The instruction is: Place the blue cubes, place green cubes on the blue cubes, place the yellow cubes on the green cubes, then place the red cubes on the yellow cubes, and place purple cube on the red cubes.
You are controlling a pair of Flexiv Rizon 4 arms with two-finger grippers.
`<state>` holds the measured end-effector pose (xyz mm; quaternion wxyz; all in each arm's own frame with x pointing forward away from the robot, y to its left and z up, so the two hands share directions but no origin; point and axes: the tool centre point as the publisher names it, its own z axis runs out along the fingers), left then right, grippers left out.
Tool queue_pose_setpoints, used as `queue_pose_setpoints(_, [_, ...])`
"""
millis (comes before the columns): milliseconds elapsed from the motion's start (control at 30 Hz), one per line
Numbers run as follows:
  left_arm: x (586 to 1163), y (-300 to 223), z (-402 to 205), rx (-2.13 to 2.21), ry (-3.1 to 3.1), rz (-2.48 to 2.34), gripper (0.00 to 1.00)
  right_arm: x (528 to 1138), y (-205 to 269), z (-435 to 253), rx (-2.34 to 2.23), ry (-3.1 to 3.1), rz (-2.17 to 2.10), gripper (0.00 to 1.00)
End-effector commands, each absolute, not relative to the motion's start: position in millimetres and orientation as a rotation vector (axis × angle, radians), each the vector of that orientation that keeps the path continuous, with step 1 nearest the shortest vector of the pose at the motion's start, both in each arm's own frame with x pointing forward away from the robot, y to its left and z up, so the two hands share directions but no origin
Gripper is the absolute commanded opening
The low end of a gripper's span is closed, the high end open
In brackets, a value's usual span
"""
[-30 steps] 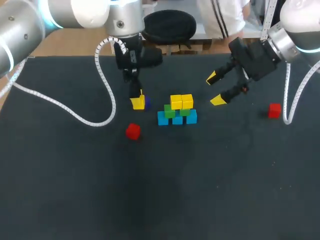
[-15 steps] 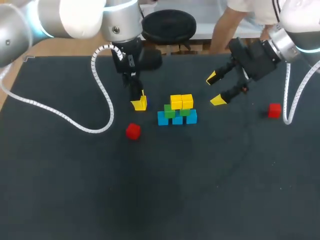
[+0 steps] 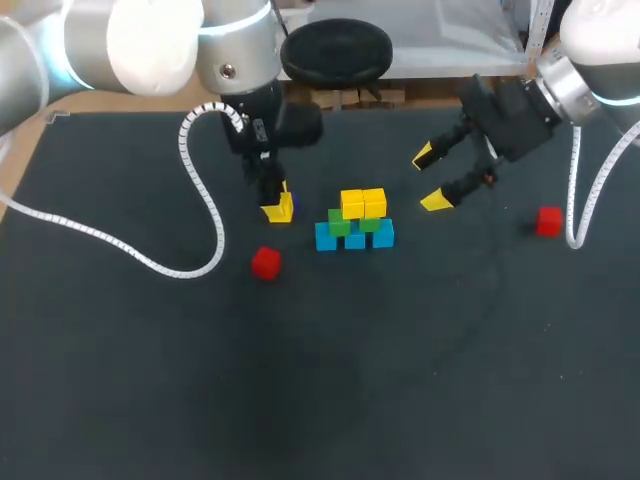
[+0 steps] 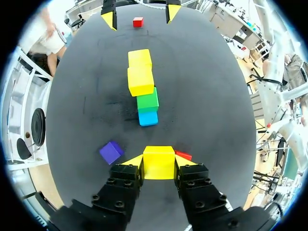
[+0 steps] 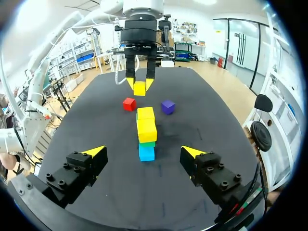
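Observation:
My left gripper [image 3: 278, 208] is shut on a yellow cube [image 4: 159, 162], low over the table just left of the stack. The stack [image 3: 355, 222] has blue cubes [image 3: 325, 238] at the bottom, green cubes [image 3: 340, 223] on them and two yellow cubes [image 3: 363, 203] on top. A purple cube [image 4: 111, 151] and a red cube [image 3: 265, 262] lie beside my left gripper. Another red cube [image 3: 547, 221] lies far right. My right gripper [image 3: 430, 178] hangs open to the right of the stack, with nothing between its fingers.
The black table top [image 3: 330, 370] stretches wide in front of the stack. From the right wrist view the stack [image 5: 146, 134] stands ahead of the open gripper, with the left gripper [image 5: 139, 86] beyond it.
My left arm's upper links have turned a little, while its gripper with the yellow cube stays almost in place. The right arm has not moved.

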<state>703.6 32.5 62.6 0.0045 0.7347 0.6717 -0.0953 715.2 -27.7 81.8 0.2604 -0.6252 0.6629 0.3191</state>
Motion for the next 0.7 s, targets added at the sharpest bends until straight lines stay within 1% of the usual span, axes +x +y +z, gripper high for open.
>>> queue_pose_setpoints(33, [701.6, 33.7, 62.7, 2.297, 2.102, -0.294, 0.0, 714.3, -28.0, 82.0, -1.692, 1.794, 0.863, 1.0])
queue_pose_setpoints(533, [701.6, 33.7, 62.7, 2.297, 2.102, -0.294, 0.0, 714.3, -28.0, 82.0, -1.692, 1.794, 0.863, 1.0])
queue_pose_setpoints(700, [697.6, 11.4, 78.8, 2.26, 2.136, -0.187, 0.0, 714.3, -28.0, 82.0, -1.692, 1.794, 0.863, 1.0])
